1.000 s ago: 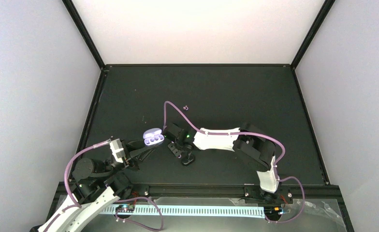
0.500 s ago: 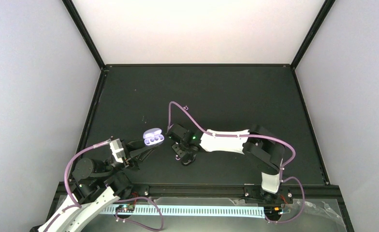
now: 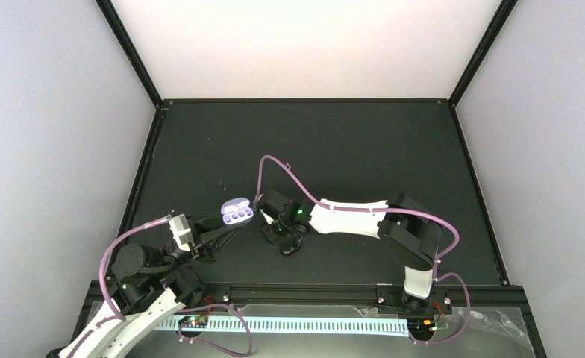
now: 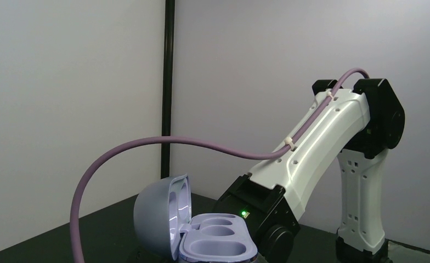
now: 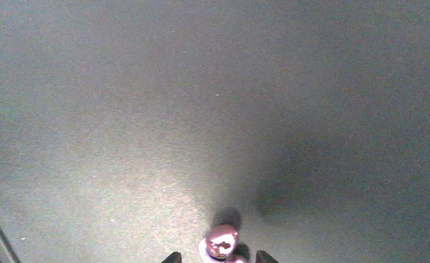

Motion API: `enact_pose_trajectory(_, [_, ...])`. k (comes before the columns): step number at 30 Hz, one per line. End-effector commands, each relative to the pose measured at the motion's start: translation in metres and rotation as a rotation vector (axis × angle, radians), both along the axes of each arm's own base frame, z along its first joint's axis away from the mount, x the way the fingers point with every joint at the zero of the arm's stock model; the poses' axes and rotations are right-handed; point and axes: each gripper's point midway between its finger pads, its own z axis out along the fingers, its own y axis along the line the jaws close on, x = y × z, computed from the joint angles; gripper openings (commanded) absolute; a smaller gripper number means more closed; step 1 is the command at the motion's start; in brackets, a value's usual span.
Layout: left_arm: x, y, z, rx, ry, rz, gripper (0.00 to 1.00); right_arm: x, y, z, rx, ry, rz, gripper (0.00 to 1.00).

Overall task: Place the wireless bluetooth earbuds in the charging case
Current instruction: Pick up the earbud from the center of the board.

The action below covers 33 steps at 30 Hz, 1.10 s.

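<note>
Right end effector is spread around the earbud (lower centre, ungripped); it may be flicked aside by off-centre closing.

Open lilac charging case sits beside right pincer.

The case is a lavender oval standing open. Its domed lid is tipped up on the left in the left wrist view, and its three wells are empty. One bud, glossy pinkish-purple and bean-small, lies between the fingertips of my right pincer, touching neither.
</note>
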Motion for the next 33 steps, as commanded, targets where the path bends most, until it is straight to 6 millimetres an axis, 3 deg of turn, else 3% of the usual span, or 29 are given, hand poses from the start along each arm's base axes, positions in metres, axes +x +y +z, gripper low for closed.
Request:
enact_pose_trajectory(1, [-0.014, 0.011, 0.018, -0.047, -0.046, -0.012, 0.02, -0.014, 0.013, 0.007, 0.056, 0.033, 0.079, 0.33])
enact_pose_trajectory(20, [-0.012, 0.009, 0.016, -0.039, -0.038, -0.016, 0.02, -0.014, 0.001, -0.035, -0.062, 0.052, 0.081, 0.31])
enact_pose_trajectory(26, [-0.012, 0.008, 0.016, -0.037, -0.037, -0.017, 0.02, -0.005, -0.011, -0.039, -0.102, 0.001, 0.037, 0.18])
enact_pose_trajectory(33, [-0.011, 0.007, 0.015, -0.033, -0.034, -0.019, 0.02, 0.004, -0.017, -0.032, -0.096, -0.048, -0.011, 0.11])
